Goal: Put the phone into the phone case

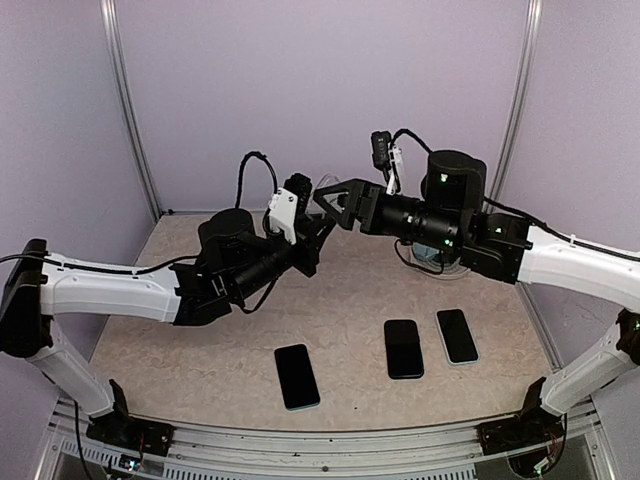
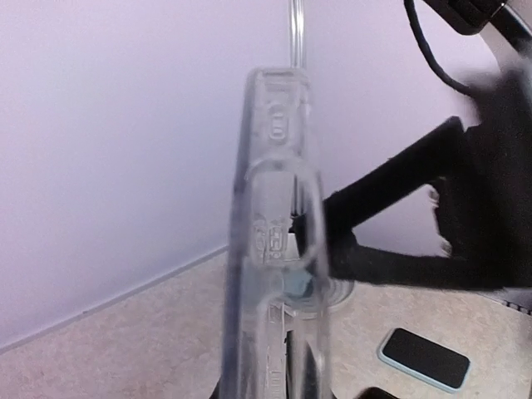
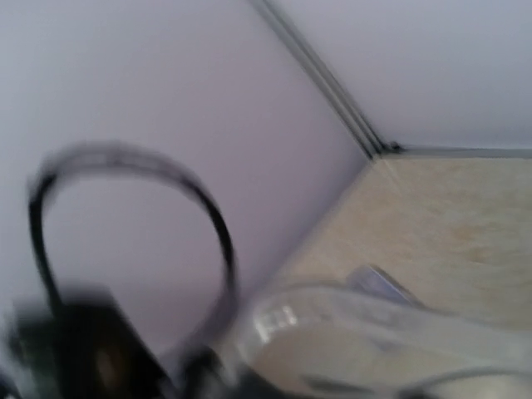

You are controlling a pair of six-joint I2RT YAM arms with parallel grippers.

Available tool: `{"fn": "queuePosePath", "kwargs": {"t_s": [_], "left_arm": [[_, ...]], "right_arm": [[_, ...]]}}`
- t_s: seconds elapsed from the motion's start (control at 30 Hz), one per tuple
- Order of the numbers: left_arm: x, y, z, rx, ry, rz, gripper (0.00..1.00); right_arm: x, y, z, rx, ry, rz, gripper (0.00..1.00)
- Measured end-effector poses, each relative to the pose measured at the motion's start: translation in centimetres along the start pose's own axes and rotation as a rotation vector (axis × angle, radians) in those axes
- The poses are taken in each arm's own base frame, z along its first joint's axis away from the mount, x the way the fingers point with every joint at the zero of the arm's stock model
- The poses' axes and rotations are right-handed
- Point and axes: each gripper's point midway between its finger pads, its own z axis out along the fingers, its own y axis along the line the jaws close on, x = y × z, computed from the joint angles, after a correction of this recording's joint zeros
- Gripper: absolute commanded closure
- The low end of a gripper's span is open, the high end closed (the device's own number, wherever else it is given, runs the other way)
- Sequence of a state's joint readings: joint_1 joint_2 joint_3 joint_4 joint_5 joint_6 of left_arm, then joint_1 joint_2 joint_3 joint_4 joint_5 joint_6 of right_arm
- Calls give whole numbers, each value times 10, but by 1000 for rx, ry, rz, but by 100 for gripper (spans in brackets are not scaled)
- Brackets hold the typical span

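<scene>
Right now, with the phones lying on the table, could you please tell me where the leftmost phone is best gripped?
Grip the leftmost phone across its two long edges, near the middle, coming straight down. It lies flat, dark face up, so only its thin sides offer purchase, and bare table either side should leave finger room.

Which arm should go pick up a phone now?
Right, probably: the left gripper holds the clear case upright, while the rightmost phone lies on the right arm's side.
</scene>
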State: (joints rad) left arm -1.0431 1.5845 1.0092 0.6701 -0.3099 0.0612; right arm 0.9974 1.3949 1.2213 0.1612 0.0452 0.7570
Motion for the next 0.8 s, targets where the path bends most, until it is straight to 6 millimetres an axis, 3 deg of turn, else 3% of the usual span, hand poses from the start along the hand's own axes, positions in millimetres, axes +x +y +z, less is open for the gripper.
{"fn": "queuePosePath", "kwargs": {"t_s": [0.17,0.27,0.33,0.43,0.53,0.67,0.8], "left_arm": [[-8,-5,-29,139,75,-69,100],[-16,-15,-58,248,98,-79,100],[-23,-21,-71,304,109,-85,100],[-26,-30,-84,378,129,-97,100],[-13,-38,-89,427,190,-101,100],[9,-46,-90,461,279,-100,100],[20,-50,-93,488,324,-101,100]], "right_arm": [[-6,-22,-19,-12,189,-349,9],[-5,-47,-38,10,278,-504,15],[6,-54,-43,-11,331,-563,20],[31,-51,-47,-106,396,-596,29],[53,-46,-51,-206,448,-597,36],[61,-37,-53,-294,470,-597,47],[73,-32,-49,-356,495,-583,50]]}}
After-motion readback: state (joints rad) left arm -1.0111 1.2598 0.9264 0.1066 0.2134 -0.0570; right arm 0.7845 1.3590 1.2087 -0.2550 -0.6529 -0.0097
